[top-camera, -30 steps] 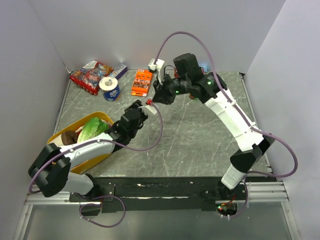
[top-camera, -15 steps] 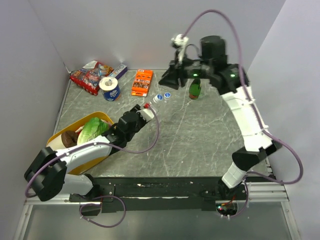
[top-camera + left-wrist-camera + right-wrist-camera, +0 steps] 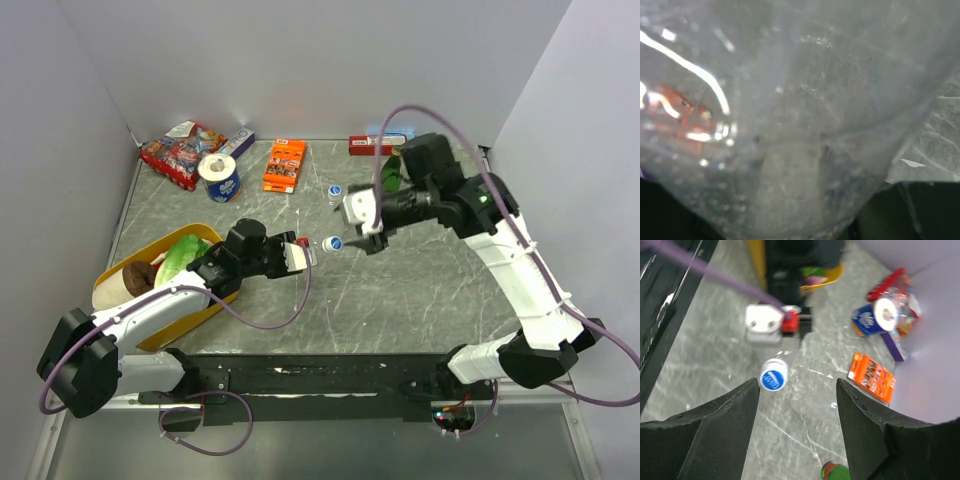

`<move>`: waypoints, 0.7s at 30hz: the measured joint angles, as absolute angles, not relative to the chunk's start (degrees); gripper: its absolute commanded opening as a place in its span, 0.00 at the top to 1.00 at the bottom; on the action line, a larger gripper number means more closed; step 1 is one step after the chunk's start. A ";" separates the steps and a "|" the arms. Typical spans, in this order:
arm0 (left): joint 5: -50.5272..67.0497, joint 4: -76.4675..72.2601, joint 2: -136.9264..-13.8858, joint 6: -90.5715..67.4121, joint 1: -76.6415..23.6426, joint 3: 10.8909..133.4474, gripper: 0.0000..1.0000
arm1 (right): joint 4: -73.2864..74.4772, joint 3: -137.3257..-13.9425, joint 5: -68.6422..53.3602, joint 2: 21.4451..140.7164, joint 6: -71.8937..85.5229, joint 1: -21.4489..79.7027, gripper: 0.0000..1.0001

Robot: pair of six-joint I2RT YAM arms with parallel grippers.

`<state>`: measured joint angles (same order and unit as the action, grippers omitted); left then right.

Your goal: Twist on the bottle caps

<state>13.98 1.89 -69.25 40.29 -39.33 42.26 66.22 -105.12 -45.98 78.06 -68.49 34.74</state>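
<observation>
My left gripper (image 3: pixel 298 256) is shut on a small clear bottle (image 3: pixel 800 125), whose plastic fills the left wrist view. A blue cap (image 3: pixel 334 243) sits on that bottle's neck, which points away from the left gripper toward the right one. My right gripper (image 3: pixel 370 240) hovers just right of this cap and is open, with nothing between its fingers. In the right wrist view the blue cap (image 3: pixel 773 377) lies just beyond the left fingertip of the right gripper (image 3: pixel 797 385). A second blue cap (image 3: pixel 335 190) tops another tiny bottle standing farther back.
A green glass bottle (image 3: pixel 392 172) stands behind the right arm. An orange box (image 3: pixel 284 165), a blue-and-white roll (image 3: pixel 220 178) and a snack bag (image 3: pixel 180 150) lie at the back left. A yellow bowl (image 3: pixel 205 232) with lettuce sits under the left arm.
The right gripper opened and moved to the right of the cap. The left arm carried the capped bottle nearer and rightward.
</observation>
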 measured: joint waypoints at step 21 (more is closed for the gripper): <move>20.14 5.04 -69.25 45.43 -38.81 43.75 0.99 | 68.47 -92.68 -40.38 77.06 -84.55 40.91 0.48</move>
<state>20.14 5.04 -69.25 45.43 -38.81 43.75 68.47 -92.68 -40.38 77.06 -84.55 40.91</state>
